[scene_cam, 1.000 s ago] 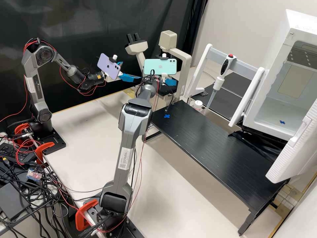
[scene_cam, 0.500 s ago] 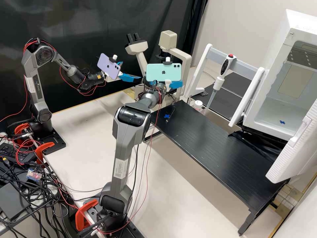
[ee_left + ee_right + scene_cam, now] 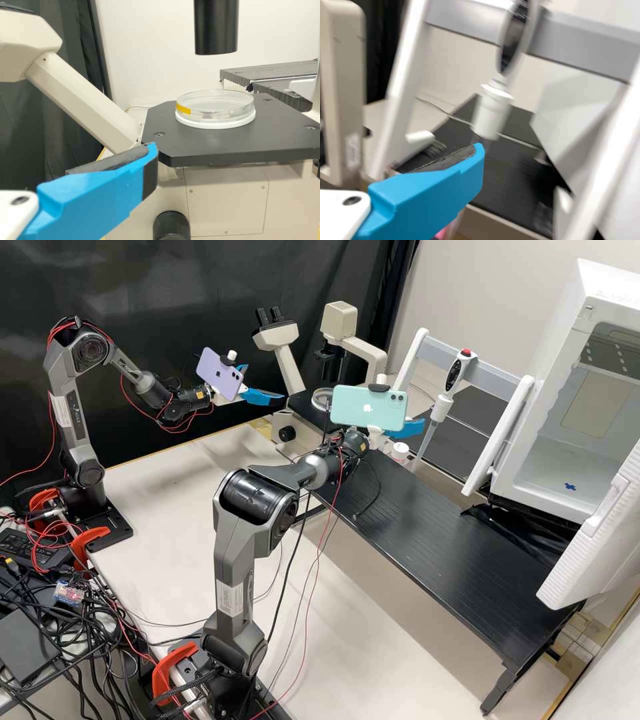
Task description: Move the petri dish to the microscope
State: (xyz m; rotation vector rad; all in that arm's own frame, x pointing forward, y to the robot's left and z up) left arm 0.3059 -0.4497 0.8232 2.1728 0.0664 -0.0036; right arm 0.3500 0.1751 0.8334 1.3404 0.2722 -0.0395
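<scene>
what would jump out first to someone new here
Probably the mint-green phone near the centre of the high view, with a lilac phone left of it. Then the open white cabinet at that view's right, and the clear petri dish with its yellow mark on the microscope's stage.

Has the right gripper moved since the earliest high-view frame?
Yes. In the high view, the right gripper has swung away from the fixed microscope and toward the pipette.
</scene>
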